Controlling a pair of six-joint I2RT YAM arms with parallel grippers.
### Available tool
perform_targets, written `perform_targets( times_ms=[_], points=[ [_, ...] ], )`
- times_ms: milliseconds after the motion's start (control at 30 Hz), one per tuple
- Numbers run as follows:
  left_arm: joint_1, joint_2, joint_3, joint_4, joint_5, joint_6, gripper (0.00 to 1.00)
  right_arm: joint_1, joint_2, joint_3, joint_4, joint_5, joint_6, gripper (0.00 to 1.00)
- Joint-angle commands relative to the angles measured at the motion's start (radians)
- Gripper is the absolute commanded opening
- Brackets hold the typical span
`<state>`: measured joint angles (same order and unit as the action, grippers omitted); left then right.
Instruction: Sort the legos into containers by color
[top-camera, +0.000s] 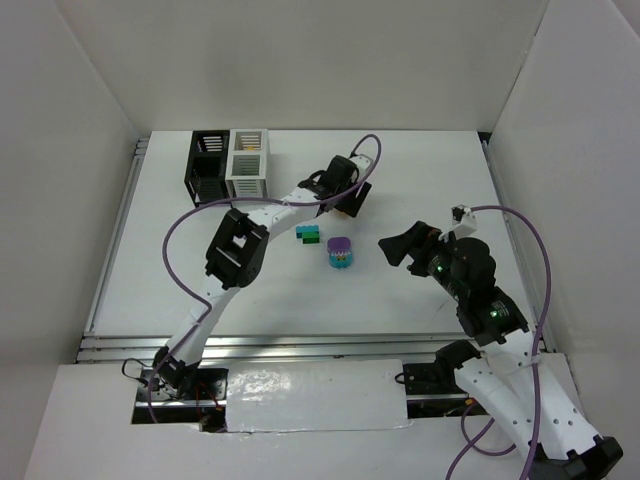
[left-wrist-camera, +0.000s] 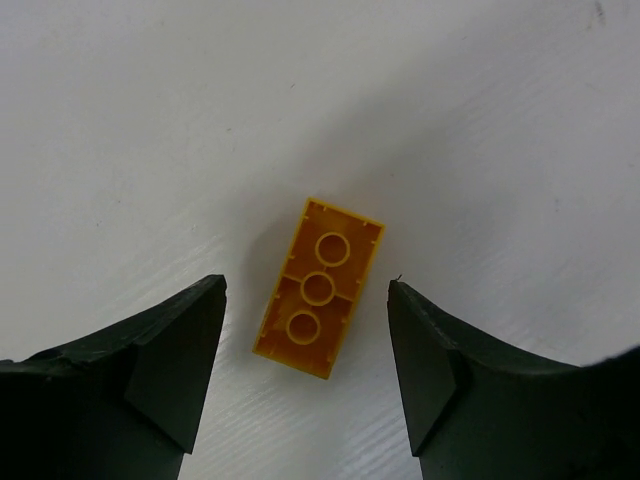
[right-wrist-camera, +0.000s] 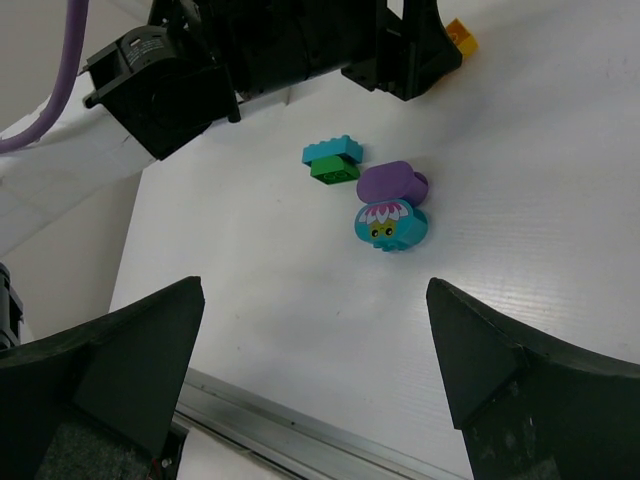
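Note:
An orange-yellow lego (left-wrist-camera: 318, 288) lies studs-down on the white table, its hollow underside facing up. My left gripper (left-wrist-camera: 307, 282) straddles it, open, with a gap on each side between brick and fingers. From above, the left gripper (top-camera: 350, 200) hovers right of the containers, a black bin (top-camera: 208, 165) joined to a white bin (top-camera: 248, 162). A teal lego (right-wrist-camera: 332, 150) and a green lego (right-wrist-camera: 335, 170) sit together mid-table. Close by are a purple lego (right-wrist-camera: 390, 180) and a teal flower-faced lego (right-wrist-camera: 390, 225). My right gripper (right-wrist-camera: 312, 285) hangs open and empty, to the right of them.
The left arm's purple cable (top-camera: 190, 225) loops over the left half of the table. A metal rail (top-camera: 300, 345) runs along the near edge. White walls enclose the table on three sides.

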<state>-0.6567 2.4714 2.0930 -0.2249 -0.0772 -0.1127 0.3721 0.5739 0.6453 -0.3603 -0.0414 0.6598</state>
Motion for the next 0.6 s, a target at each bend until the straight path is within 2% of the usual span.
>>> perform_targets(
  times_ms=[0,200,333,400,500,567],
  points=[
    [0.003,0.035,0.044,-0.013,-0.027,-0.012,0.78,-0.005,0.003,0.008,0.026,-0.003,-0.019,1.0],
    [0.003,0.089,0.114,-0.083,0.02,-0.012,0.7,-0.005,0.004,0.004,0.03,-0.008,-0.023,1.0],
    [0.003,0.077,0.092,-0.085,0.033,-0.018,0.4,-0.006,0.006,0.002,0.035,-0.005,-0.023,1.0],
    [0.003,0.072,0.09,-0.093,0.031,-0.018,0.32,-0.006,0.007,0.005,0.037,-0.006,-0.023,1.0],
    [0.003,0.037,0.082,-0.113,0.011,-0.024,0.0,-0.006,0.007,0.005,0.038,-0.005,-0.023,1.0],
    [0.008,-0.056,0.001,-0.055,-0.009,-0.025,0.0,-0.004,0.007,0.005,0.041,-0.006,-0.023,1.0]
  ],
)
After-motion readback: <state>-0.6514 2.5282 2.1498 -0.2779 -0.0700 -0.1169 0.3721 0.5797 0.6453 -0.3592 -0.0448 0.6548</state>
